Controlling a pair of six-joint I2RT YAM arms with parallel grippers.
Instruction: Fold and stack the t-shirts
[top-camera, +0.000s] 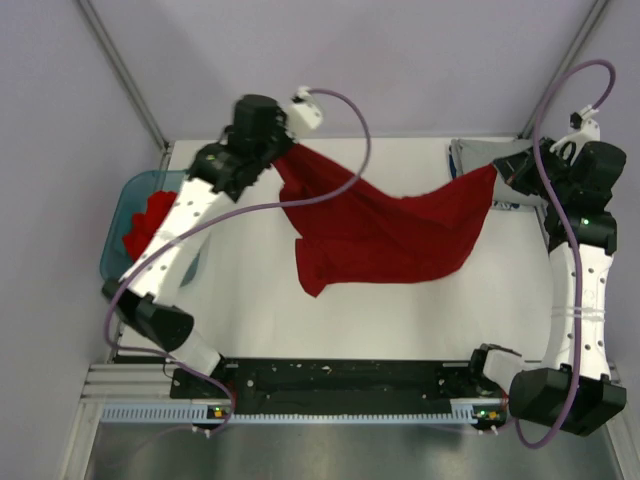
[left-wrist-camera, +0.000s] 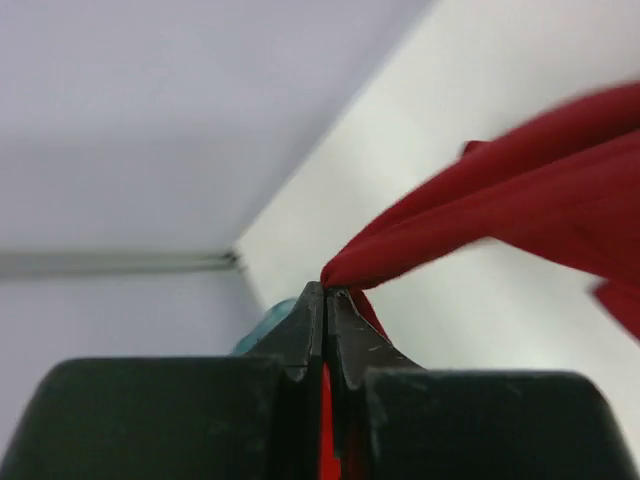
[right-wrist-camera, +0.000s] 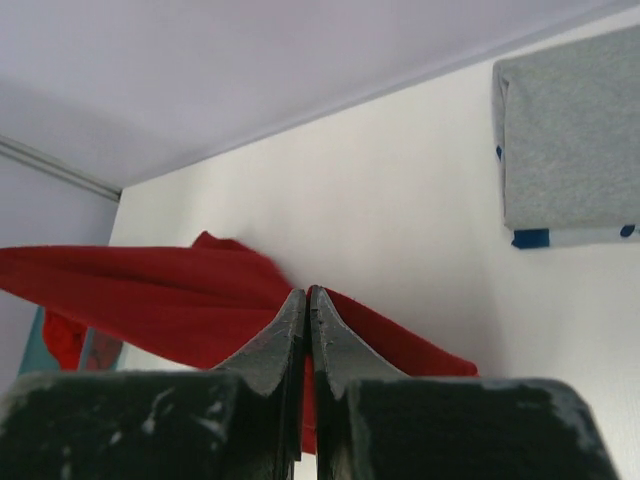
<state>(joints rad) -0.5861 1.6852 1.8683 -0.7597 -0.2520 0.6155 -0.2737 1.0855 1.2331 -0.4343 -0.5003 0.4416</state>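
Note:
A bright red t-shirt hangs stretched between my two grippers above the white table. My left gripper is shut on its far left corner; the wrist view shows red cloth pinched between the closed jaws of that gripper. My right gripper is shut on its right corner, with red cloth running from the closed tips of that gripper. A folded grey shirt lies at the far right, also in the right wrist view. More red shirts lie in the teal tub.
The translucent teal tub stands at the table's left edge under the left arm. Purple cables loop over both arms. Lavender walls and metal frame posts close in the back. The black arm mount runs along the table's near edge.

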